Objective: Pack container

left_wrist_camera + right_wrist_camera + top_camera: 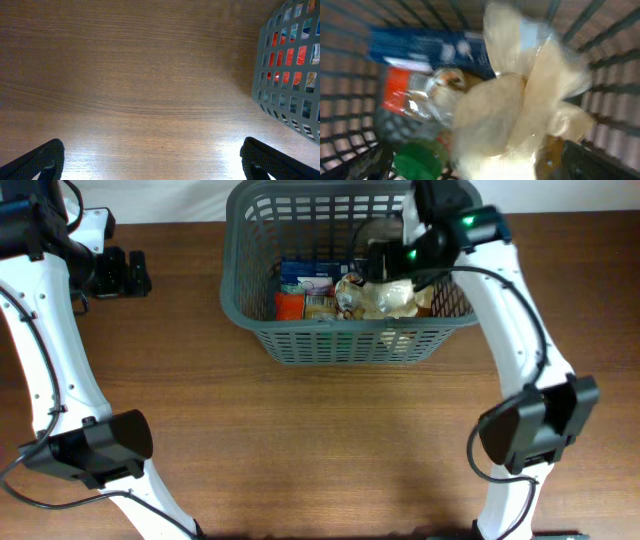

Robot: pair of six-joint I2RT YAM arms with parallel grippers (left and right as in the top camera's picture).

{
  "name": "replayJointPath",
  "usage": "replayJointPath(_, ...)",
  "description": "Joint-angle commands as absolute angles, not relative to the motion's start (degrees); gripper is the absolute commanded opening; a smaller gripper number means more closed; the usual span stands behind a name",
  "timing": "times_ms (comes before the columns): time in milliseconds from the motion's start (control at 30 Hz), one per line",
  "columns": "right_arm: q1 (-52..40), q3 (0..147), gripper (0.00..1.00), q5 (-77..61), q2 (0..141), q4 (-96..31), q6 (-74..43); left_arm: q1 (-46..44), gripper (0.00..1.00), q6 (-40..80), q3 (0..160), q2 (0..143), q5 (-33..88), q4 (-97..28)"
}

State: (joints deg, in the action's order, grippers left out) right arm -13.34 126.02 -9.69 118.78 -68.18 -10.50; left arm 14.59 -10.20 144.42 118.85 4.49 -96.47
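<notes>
The dark grey lattice basket [350,340] stands at the back middle of the table. It holds a blue packet [305,272], a red packet [290,305] and a clear bag of beige rolls [385,298]. My right gripper [385,260] is inside the basket just above the bag. In the blurred right wrist view its fingers [490,167] are spread wide with the bag [520,110] lying between and beyond them. The blue packet [430,47], the red packet [400,92] and a green lid [417,162] lie beside it. My left gripper [125,272] is open and empty over bare table.
The basket's lattice wall [615,55] closes in around the right gripper. In the left wrist view the left fingers [160,162] hang over bare wood, with the basket's corner [290,75] to the right. Wooden tabletop [320,440] stretches in front of the basket.
</notes>
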Motion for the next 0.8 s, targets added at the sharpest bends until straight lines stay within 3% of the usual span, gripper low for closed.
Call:
replayJointPath(0, -13.37, 139.28, 0.99, -5.76, 110.48, -70.87, -9.26, 14.79, 0.99, -9.72, 144.24, 118.17, 4.71, -96.51)
replayJointPath(267, -13.3, 159.06, 0.99, 21.21, 101.45, -79.35, -6.87, 14.79, 0.99, -9.72, 144.24, 118.17, 4.71, -96.51)
replayJointPath(500, -13.02, 158.52, 0.99, 24.64, 93.67, -82.85, -6.92, 14.79, 0.99, -9.72, 144.24, 118.17, 4.71, -96.51)
replayJointPath(600, -13.04, 154.32, 0.99, 22.48, 86.5, -83.09, -6.96, 14.79, 0.99, -9.72, 144.24, 118.17, 4.71, -96.51)
replayJointPath(767, -13.17, 131.11, 0.99, 28.16, 62.02, -77.12, -6.87, 14.79, 0.99, -9.72, 144.24, 118.17, 4.71, -96.51)
